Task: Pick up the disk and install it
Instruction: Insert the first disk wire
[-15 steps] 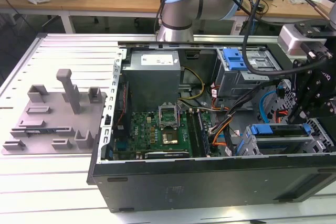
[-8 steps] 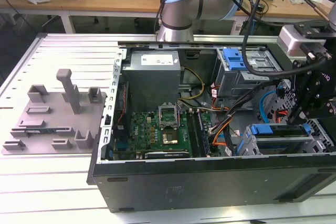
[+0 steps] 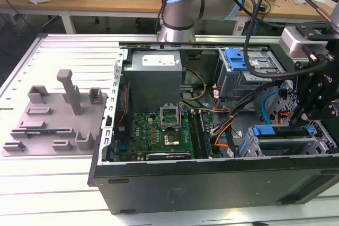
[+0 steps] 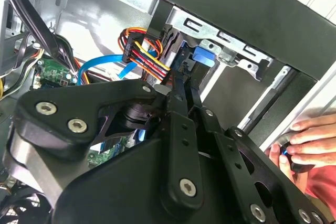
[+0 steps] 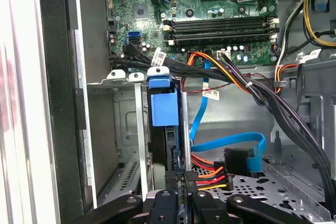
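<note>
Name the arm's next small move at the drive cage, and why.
Probably a short push along the slot: the silver-grey disk in its blue plastic rail already stands inside the grey metal cage, with the gripper at its near edge.

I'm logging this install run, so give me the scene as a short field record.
pincer: low in the open computer case, at the drive cage
pincer fingers: close together on the disk's edge
disk: on edge in the cage, blue carrier tab showing
fixture tray: grey, at the exterior view's left
person: hands beyond the table's edge, away from the case
</note>
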`<state>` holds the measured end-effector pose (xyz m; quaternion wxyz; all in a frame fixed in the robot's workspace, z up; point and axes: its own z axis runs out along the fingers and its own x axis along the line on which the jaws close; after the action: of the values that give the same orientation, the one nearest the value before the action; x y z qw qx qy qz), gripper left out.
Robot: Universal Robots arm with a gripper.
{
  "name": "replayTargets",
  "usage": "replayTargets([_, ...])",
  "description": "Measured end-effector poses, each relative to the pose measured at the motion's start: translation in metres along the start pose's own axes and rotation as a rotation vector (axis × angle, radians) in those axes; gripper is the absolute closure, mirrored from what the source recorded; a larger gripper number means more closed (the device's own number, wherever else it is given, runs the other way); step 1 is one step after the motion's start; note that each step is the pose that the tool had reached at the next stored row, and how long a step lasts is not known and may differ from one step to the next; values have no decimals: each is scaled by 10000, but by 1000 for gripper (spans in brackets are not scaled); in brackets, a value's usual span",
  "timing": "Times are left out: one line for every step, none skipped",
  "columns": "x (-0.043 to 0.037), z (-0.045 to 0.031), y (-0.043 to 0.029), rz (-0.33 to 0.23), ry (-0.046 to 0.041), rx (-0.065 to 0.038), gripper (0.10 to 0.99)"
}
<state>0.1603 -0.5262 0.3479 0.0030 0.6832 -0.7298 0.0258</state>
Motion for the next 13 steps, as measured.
replayTargets([0, 2, 0, 0, 0, 0, 918])
replayTargets([0, 4, 0, 0, 0, 0, 918])
replayTargets([0, 5, 0, 0, 0, 0, 918])
replayTargets([0, 7, 0, 0, 0, 0, 918])
replayTargets([0, 9, 0, -1, 0, 0, 918])
replayTargets([-1, 13, 0, 0, 0, 0, 918])
replayTargets([-1, 18, 1, 0, -1, 0, 918])
replayTargets([-1, 22, 1, 0, 0, 0, 918])
replayTargets([-1, 25, 1, 0, 0, 0, 918])
replayTargets([-1, 27, 1, 0, -1, 0, 918])
replayTargets([-1, 29, 1, 0, 0, 0, 918])
replayTargets([-1, 32, 1, 0, 0, 0, 918])
replayTargets([-1, 33, 1, 0, 0, 0, 918])
